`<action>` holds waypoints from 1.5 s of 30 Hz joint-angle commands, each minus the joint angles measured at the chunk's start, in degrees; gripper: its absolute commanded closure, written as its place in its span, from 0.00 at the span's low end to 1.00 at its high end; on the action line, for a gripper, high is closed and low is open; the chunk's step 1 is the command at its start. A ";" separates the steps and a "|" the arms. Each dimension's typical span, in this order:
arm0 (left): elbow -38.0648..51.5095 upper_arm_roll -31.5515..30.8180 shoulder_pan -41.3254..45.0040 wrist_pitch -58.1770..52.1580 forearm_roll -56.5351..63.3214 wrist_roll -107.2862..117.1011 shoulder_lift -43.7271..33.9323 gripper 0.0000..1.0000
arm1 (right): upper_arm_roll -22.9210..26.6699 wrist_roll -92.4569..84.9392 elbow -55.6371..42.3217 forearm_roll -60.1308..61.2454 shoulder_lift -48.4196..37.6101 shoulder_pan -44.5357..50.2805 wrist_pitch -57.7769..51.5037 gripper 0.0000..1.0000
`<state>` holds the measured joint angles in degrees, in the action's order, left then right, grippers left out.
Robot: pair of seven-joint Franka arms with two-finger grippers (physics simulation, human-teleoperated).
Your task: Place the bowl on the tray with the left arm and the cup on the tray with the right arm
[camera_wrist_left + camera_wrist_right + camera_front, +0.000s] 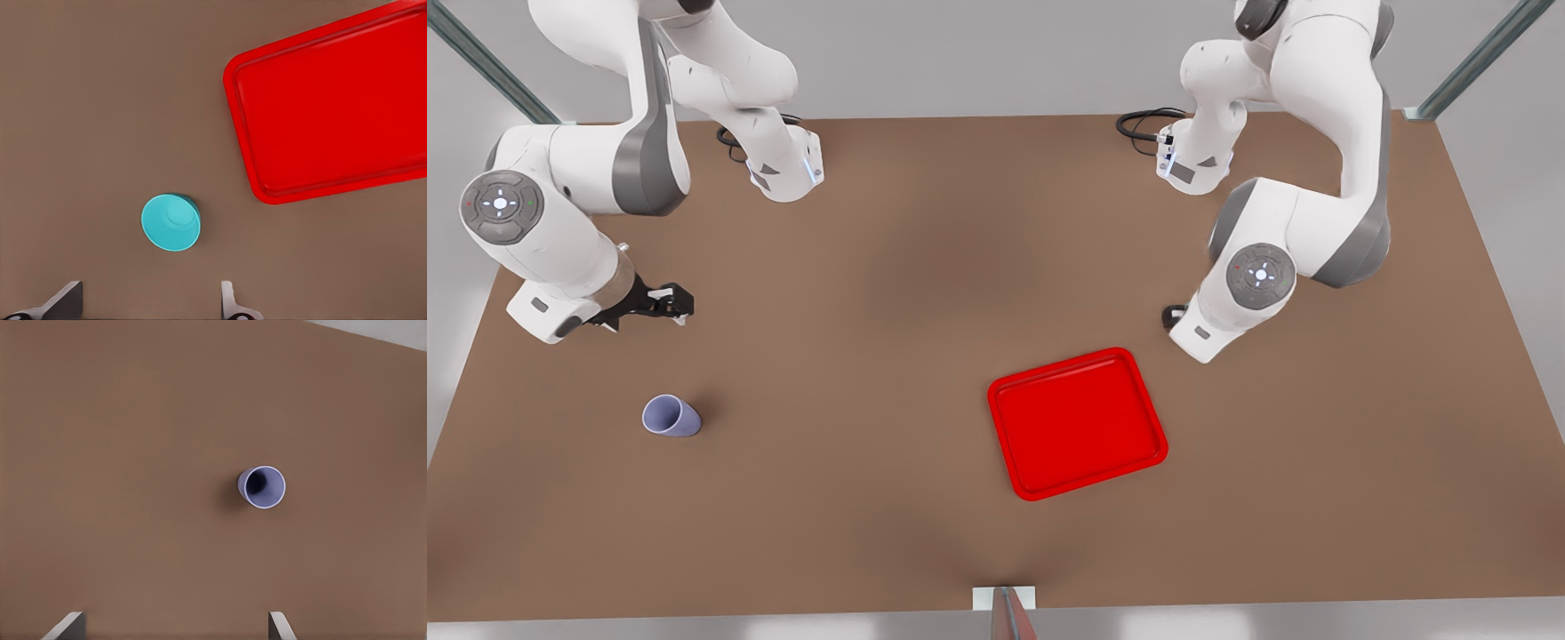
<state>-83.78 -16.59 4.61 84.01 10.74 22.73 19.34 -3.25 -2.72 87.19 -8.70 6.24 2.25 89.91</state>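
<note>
Closest to the front camera, at the near edge of the brown surface (925,267), sits a small white bracket (1003,597) with a reddish bar running out of it. Beyond it, somewhat toward the front view's right, the red tray (1078,421) lies flat and slightly turned, with nothing on it. Well apart from it, toward the front view's left, the lavender cup (670,415) stands upright on the bare surface.

Over that same side hangs the right gripper (671,302), above and behind the cup and not touching it; from its wrist camera the cup (262,487) appears mouth-up, dark inside, and the two fingers (64,627) are spread wide with nothing between them.

On the front view's right, the left gripper (1174,316) is mostly hidden under its own arm. Its wrist camera looks down on the teal bowl (171,222), upright on the surface just beside a corner of the tray (333,107) but clear of it. Its fingers (228,301) are likewise parted and empty.

Pale grey walls and floor surround the surface, with grey metal struts (489,62) slanting at the far corners and black cables (1143,123) looped by the arm bases.
</note>
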 commanded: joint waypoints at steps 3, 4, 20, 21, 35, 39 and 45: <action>-6.66 -0.19 0.49 3.71 -1.07 0.21 -1.85 0.00 | 0.00 0.00 0.00 0.00 0.00 -0.05 0.00 0.00; -6.66 -0.37 1.37 3.09 -1.07 0.38 -1.67 0.00 | 0.00 0.00 0.00 0.00 0.08 -0.05 0.00 0.00; -37.86 -0.54 -6.28 42.38 -3.36 0.03 -0.62 0.01 | 0.00 0.00 0.09 0.00 0.17 -0.58 0.00 0.00; -38.83 -0.54 -7.25 45.19 -0.28 -0.14 -0.44 0.01 | 0.00 0.09 0.09 0.00 0.17 -0.49 0.09 0.00; -40.59 -0.72 -7.77 46.68 1.13 1.00 2.90 0.01 | 0.00 0.09 0.35 0.00 0.17 -0.66 0.18 0.00; -40.50 -0.63 -7.95 47.30 1.21 0.91 4.92 0.01 | 0.00 0.00 0.35 0.00 0.26 -0.58 0.18 0.00; -40.67 -0.72 -7.86 46.86 1.21 1.26 5.01 0.53 | 0.00 0.00 0.35 0.00 0.35 -0.58 0.26 0.00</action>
<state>-124.45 -17.26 -3.33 130.50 11.91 23.99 24.28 -3.25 -2.72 87.54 -8.70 6.60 1.68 90.18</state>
